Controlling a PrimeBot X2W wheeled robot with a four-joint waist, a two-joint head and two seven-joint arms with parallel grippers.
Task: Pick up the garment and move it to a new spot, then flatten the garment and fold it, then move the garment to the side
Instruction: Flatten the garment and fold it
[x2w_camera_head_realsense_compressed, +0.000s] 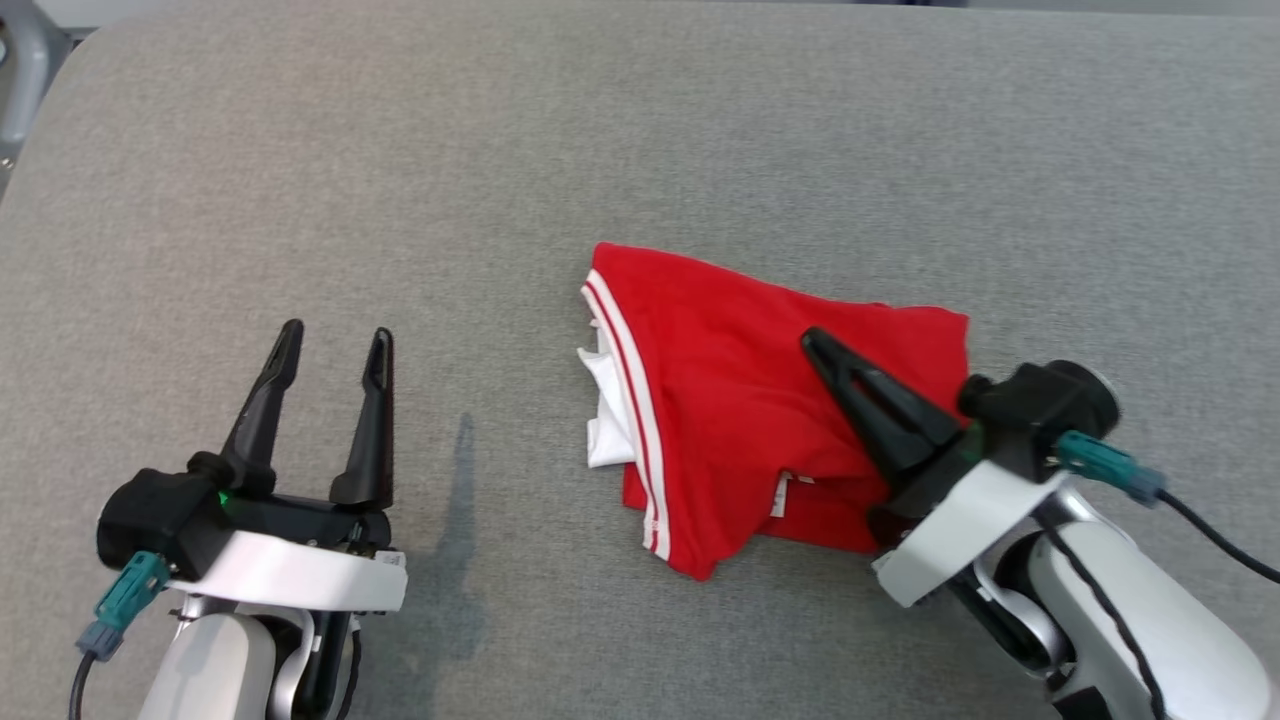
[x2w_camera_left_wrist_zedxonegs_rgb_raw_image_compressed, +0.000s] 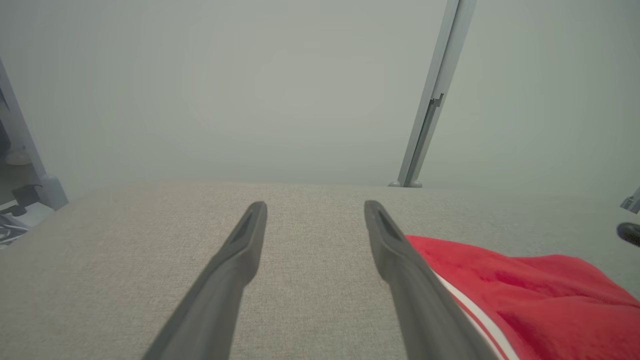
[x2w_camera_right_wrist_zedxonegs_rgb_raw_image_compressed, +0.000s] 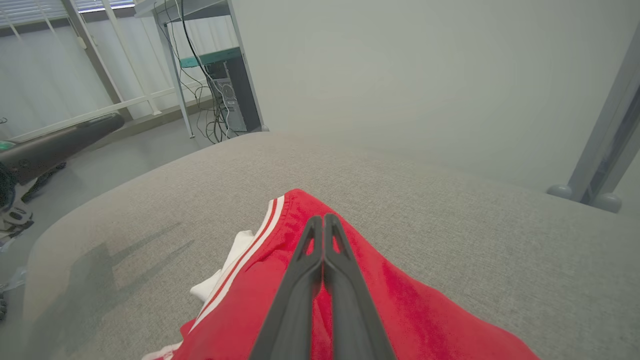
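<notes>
The red garment (x2w_camera_head_realsense_compressed: 740, 400) lies on the grey surface (x2w_camera_head_realsense_compressed: 640, 150). The right gripper (x2w_camera_head_realsense_compressed: 812, 342) is above it with fingers pressed together, and the left gripper (x2w_camera_head_realsense_compressed: 335, 342), at its 9 o'clock, is spread wide.

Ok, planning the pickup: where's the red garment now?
The garment lies right of centre in the head view on the grey surface, under the shut right tool, apart from the left tool.

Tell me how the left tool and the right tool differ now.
The left tool, with two long dark fingers, is open; the right tool is shut.
The left tool is over the bare grey fabric surface, beside the red white-striped garment; the right tool is over that garment.
In the head view the left tool points roughly up, the right tool slants up-left.
Both have dark fingers on white wrists.
</notes>
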